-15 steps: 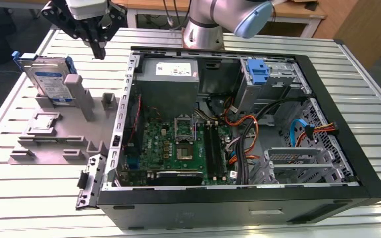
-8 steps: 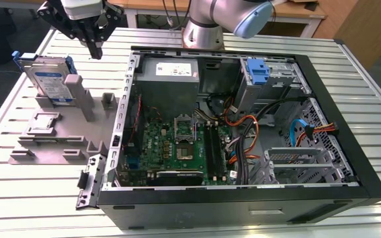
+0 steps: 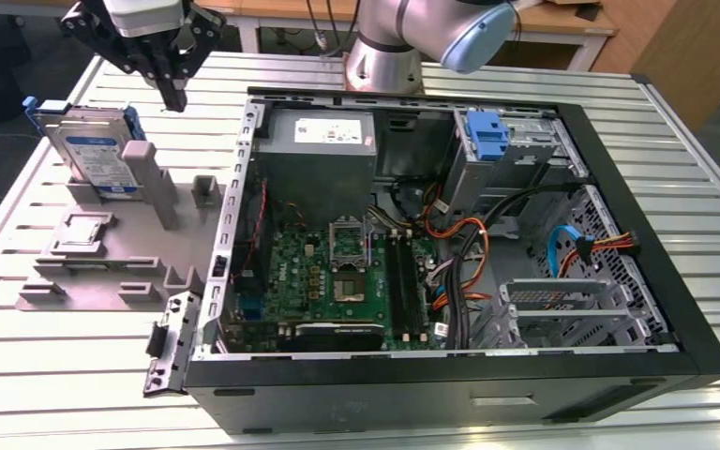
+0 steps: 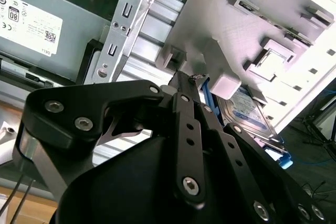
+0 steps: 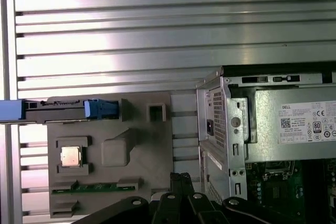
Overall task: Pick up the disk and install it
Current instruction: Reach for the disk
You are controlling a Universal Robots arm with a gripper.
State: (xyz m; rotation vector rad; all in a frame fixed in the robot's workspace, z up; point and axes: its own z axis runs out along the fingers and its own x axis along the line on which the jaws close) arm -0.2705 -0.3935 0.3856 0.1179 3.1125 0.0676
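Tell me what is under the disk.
The disk stands on edge in a grey holder, which lies on the slatted table. How deep its lower edge sits in the holder is hidden.

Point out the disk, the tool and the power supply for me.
disk (image 3: 95, 157), exterior view, on its printed label.
tool (image 3: 175, 101), exterior view, between its fingertips.
power supply (image 3: 329, 132), exterior view, on its white sticker.

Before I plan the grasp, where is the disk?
The disk stands on edge in the grey fixture at the exterior view's left, beside the open computer case.
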